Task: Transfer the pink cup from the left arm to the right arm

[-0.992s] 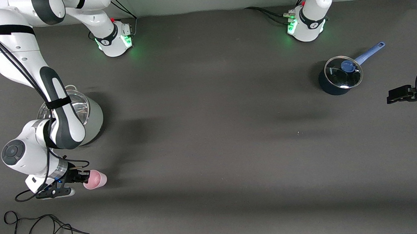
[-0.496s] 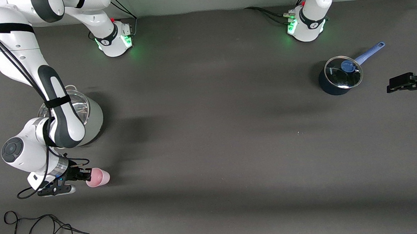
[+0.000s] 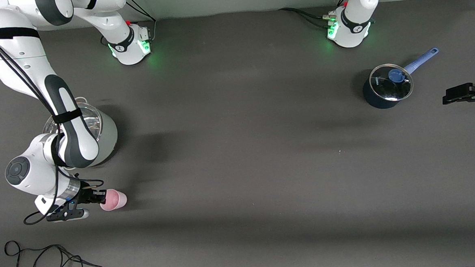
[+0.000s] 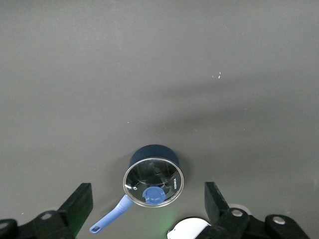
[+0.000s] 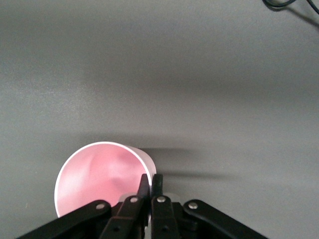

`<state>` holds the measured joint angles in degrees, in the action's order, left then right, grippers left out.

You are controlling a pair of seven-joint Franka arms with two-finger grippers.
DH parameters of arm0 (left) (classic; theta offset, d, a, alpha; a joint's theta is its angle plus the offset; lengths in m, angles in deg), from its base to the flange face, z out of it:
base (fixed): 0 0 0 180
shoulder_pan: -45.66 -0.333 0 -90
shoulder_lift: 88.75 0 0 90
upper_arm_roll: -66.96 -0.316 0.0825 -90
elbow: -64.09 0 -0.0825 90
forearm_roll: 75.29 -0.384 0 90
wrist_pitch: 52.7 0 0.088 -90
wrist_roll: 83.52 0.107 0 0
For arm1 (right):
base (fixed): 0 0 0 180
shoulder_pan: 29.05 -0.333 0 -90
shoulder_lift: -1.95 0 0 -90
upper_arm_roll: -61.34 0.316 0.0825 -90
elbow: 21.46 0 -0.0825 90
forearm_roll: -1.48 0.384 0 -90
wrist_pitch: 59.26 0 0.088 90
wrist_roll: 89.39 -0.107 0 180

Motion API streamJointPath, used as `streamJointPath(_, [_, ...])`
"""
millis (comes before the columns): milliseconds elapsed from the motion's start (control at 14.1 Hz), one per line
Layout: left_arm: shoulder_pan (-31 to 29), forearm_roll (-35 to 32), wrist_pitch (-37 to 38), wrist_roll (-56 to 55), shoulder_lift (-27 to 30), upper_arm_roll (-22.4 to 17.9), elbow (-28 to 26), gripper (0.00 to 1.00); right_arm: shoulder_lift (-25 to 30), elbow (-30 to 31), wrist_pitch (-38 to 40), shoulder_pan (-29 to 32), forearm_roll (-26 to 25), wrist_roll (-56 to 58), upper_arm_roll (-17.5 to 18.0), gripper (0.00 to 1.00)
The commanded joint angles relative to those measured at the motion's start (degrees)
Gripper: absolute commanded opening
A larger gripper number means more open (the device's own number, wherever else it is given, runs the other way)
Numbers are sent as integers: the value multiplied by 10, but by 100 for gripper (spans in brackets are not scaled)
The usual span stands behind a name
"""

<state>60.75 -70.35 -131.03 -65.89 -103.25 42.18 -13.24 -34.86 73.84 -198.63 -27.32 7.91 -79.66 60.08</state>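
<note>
Nearest your front camera, a loose black cable (image 3: pixel 57 261) lies coiled on the table (image 3: pixel 239 170) at the right arm's end. Just farther in, your right gripper (image 3: pixel 98 196) is down low, its fingers (image 5: pixel 148 194) pinched together on the rim of the pink cup (image 3: pixel 113 200), one inside the mouth and one outside. In the right wrist view the cup's open mouth (image 5: pixel 102 177) faces the camera; you cannot tell whether its base touches the table.

The right arm runs from its base along the table's end, folds at the elbow and drops to the wrist, crossing over the steel pot (image 3: pixel 95 130), which sits farther from the front camera than the cup.

Toward the left arm's end, the blue saucepan (image 3: pixel 386 87) stands with its glass lid on. Your left gripper (image 3: pixel 457 93) waits beside it at the table's edge, raised, jaws spread wide with nothing between them.
</note>
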Motion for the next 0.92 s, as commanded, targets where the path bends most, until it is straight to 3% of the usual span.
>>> streamJointPath(0, [-84,-52,-16,-10,46,118,-25,100,11,12,-4,-1,10,13,-1,0])
streamJointPath(142, [-124,-62,-31,-13,62,170,-48,100,11,11,-4,-1,10,16,-2,0])
streamJointPath(213, [-149,-62,-48,-13,76,194,-69,100,10,10,-4,-1,4,17,-2,32])
streamJointPath(283, [-175,-62,-64,-13,88,219,-90,100,10,10,-4,2,3,17,-2,52])
streamJointPath(354, [-200,-62,-79,-13,97,241,-106,100,10,10,-4,1,3,17,-2,92])
streamJointPath(425, [-219,-62,-93,-12,104,261,-121,100,11,10,-4,0,3,16,-2,100])
streamJointPath(638, [-278,-61,-146,-12,142,320,-184,100,19,9,-2,0,3,14,-2,100])
streamJointPath(850, [-333,-56,-185,-9,177,373,-242,100,47,-10,61,-1,3,12,-3,100])
